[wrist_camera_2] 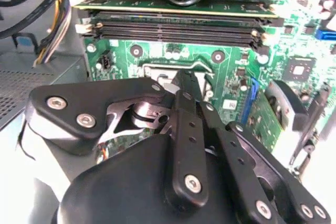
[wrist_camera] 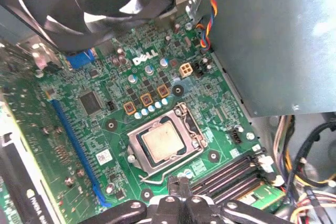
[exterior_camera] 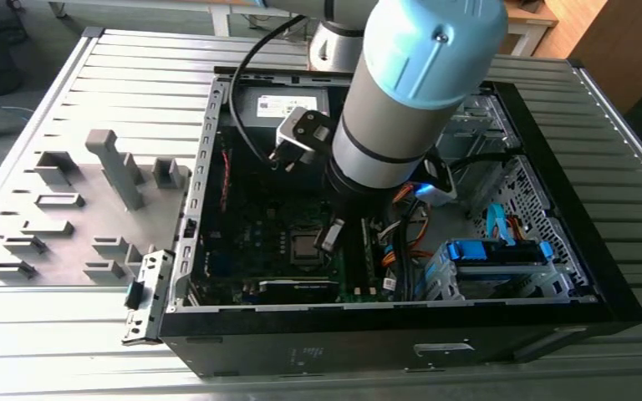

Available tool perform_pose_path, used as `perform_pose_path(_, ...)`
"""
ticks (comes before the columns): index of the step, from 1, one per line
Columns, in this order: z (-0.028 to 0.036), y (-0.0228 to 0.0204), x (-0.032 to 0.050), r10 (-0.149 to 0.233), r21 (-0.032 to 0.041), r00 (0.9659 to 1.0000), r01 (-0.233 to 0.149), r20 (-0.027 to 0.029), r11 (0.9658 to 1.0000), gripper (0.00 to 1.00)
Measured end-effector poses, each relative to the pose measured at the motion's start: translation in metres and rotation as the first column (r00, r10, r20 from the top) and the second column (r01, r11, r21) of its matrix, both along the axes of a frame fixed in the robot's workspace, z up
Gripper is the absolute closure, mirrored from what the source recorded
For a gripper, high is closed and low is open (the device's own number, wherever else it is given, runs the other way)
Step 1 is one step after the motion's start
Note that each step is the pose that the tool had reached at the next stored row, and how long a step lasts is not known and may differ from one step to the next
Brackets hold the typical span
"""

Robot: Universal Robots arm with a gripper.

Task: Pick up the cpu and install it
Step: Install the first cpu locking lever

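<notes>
1. The cpu (wrist_camera: 164,142) sits flat in the socket (wrist_camera: 167,142) on the green motherboard (wrist_camera: 105,129), its tan-grey face up and the metal retention frame around its edges.
2. The gripper (wrist_camera: 180,192) hangs just above the board, right beside the socket on the side toward the memory slots (wrist_camera: 231,174). In both wrist views its black fingers (wrist_camera_2: 189,90) are drawn together, tips nearly meeting, with nothing between them.
3. In the exterior view the arm (exterior_camera: 410,92) reaches down into the open computer case (exterior_camera: 410,330), the gripper (exterior_camera: 330,236) close over the socket.
4. Handling, as I judge it: the chip looks light, thin, stiff and smooth-faced. It is likely fragile underneath, so hold it by two opposite edges, kept level.
5. By the look of it, the chip is already seated.
</notes>
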State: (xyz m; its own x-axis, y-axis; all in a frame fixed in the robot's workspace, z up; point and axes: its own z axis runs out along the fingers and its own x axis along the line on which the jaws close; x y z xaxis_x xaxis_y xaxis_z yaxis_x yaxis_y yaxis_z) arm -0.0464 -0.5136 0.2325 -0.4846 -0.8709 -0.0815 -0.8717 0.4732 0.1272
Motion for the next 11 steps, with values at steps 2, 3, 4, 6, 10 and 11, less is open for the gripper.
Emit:
perform_pose_path(2, 0.0017, 0.0001, 0.0, 0.0, 0.0, 1.0, 0.0, -0.0001, 1.0, 0.89)
perform_pose_path(3, 0.0016, 0.0002, 0.0001, 0.0, -0.0001, 1.0, 0.0, 0.0, 1.0, 0.89)
perform_pose_path(4, 0.0017, 0.0005, 0.0001, 0.0, -0.0007, 1.0, 0.0, 0.0, 1.0, 0.89)
perform_pose_path(6, 0.0018, 0.0027, 0.0, 0.0, -0.0011, 1.0, 0.0, 0.0, 1.0, 0.89)
perform_pose_path(10, 0.0017, 0.0062, 0.0, 0.0, -0.0009, 1.0, 0.0, 0.0, 1.0, 0.89)
perform_pose_path(11, 0.0017, 0.0062, -0.0001, 0.0, -0.001, 1.0, 0.0, 0.0, 1.0, 0.89)
